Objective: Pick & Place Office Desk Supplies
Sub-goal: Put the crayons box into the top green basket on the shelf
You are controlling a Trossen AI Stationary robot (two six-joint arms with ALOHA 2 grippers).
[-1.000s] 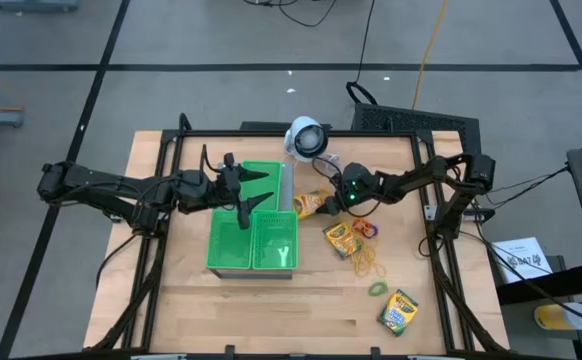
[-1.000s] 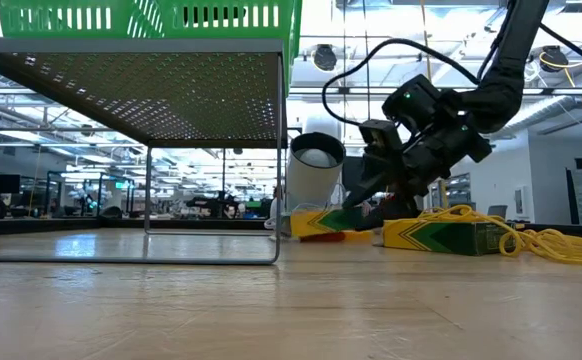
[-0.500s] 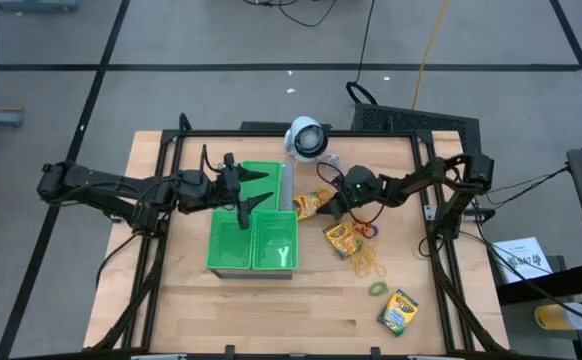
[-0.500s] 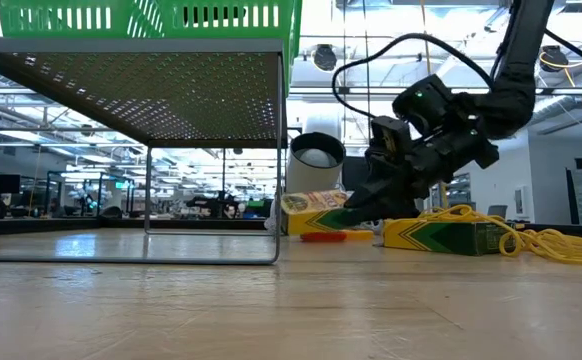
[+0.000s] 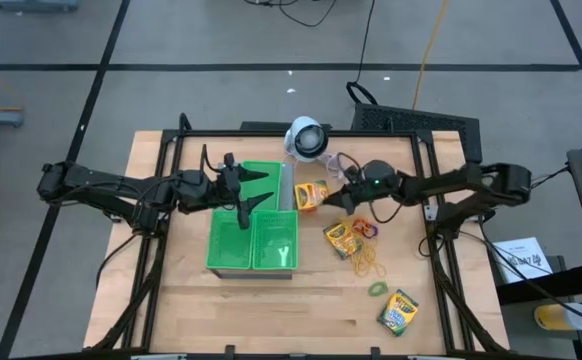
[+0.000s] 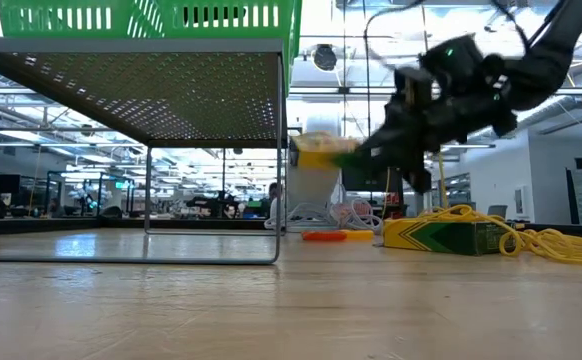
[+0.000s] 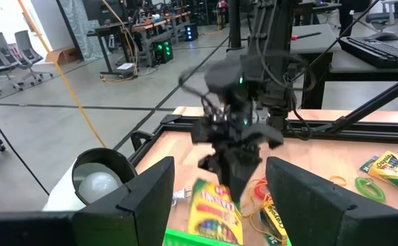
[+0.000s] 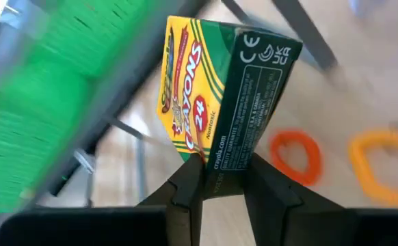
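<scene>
The right tool [image 5: 329, 198] was clamped on the lower end of a yellow-and-green cardboard crayon box [image 5: 312, 194], its two fingers [image 8: 189, 188] pinching the broad front and back faces. That left the box free to be carried clear of the wooden surface [image 5: 271, 300]. In the low view it hung in the air, lower than the raised green plastic mesh tray [image 5: 253, 228] at the centre of the high view. Judging by that height, it was still below the tray's rim.

The left tool [image 5: 249, 196] hovered over the tray's upper part with its fingers well apart and nothing between them, apparently waiting.

Three crayon boxes showed: the held one, a second [image 5: 340, 239] lying flat right of centre, and a third [image 5: 398, 311] at lower right. Loose rubber bands lay beside the second box: a tan-yellow tangle [image 5: 366, 262], a green loop [image 5: 377, 289], an orange one [image 8: 296, 155]. An exact count of bands was not possible.
</scene>
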